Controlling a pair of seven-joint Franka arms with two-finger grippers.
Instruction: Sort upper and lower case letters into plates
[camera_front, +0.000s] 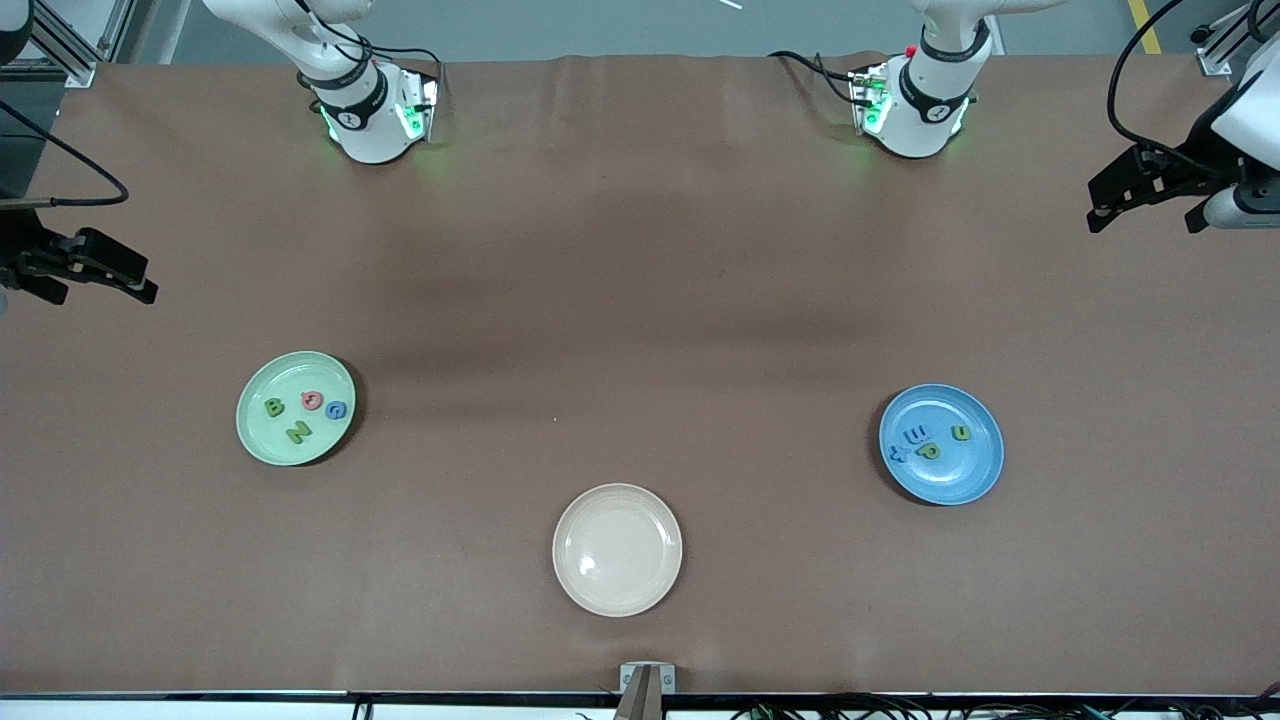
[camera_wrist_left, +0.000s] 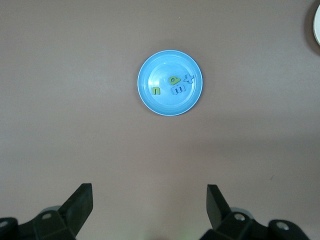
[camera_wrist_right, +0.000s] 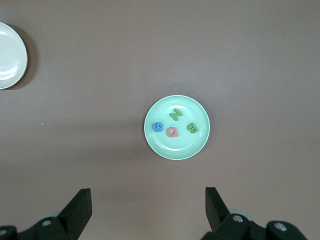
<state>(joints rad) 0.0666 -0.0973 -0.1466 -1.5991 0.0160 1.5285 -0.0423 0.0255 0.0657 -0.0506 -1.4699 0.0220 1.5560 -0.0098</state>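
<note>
The mint green plate (camera_front: 322, 376) holds the green B (camera_front: 272, 407), green N (camera_front: 299, 432), pink-red Q (camera_front: 312, 401) and blue G (camera_front: 337, 409). The blue plate (camera_front: 952, 481) holds the green n (camera_front: 960, 433), green p (camera_front: 931, 451), blue m (camera_front: 916, 435) and blue x (camera_front: 898, 451). My right gripper (camera_front: 100, 285) is open and empty, raised at the right arm's end of the table; its wrist view shows the mint plate (camera_wrist_right: 165, 147). My left gripper (camera_front: 1145, 212) is open and empty, raised at the left arm's end; its wrist view shows the blue plate (camera_wrist_left: 150, 104).
An empty cream-beige plate (camera_front: 617, 549) lies nearer the front camera, between the two plates. It shows at the edge of both wrist views (camera_wrist_left: 317, 25) (camera_wrist_right: 10, 55). Brown cloth covers the table.
</note>
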